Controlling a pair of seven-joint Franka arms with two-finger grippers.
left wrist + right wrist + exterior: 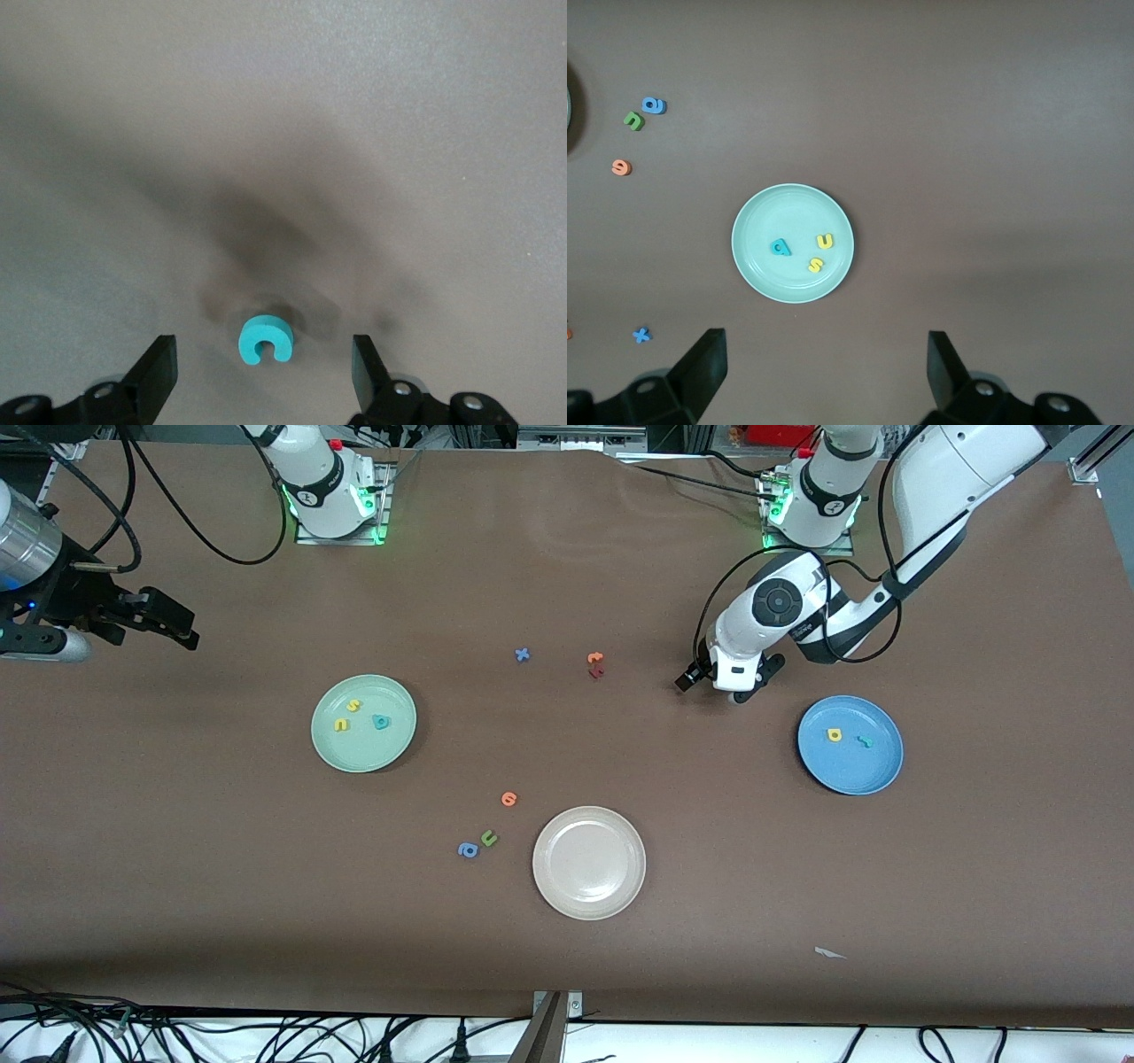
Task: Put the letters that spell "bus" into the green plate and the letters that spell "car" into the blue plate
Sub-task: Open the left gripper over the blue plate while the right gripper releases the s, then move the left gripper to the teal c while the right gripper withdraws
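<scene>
The teal c (265,339) lies flat on the brown table (567,921), between the spread fingers of the left gripper (264,367) — neither pad touches it. In the front view that gripper (740,691) sits low over the table, near the blue plate (877,779) and a little farther from the front camera than it; the c itself is hidden there under the wrist.

On the blue plate rest the yellow a (834,734) and the thin teal-green r (864,740), close together but apart.

The green plate (337,757) lies toward the right arm's end of the table and holds the yellow s (354,706), the yellow u (341,725) and the teal-blue b (381,722), all three inside the rim.

The right gripper (168,624) waits high over the table's edge at its own end, fingers wide apart and holding nothing; its wrist view looks down on the green plate.

Loose on the table: a blue x (523,654) and an orange and a red letter (595,665) touching each other, between the two plates and farther from the camera. Nearer the camera stand the beige-white plate (567,895) and, beside it toward the right arm's end, an orange letter (508,799), the olive-green u (488,838) and the blue a (468,850).
</scene>
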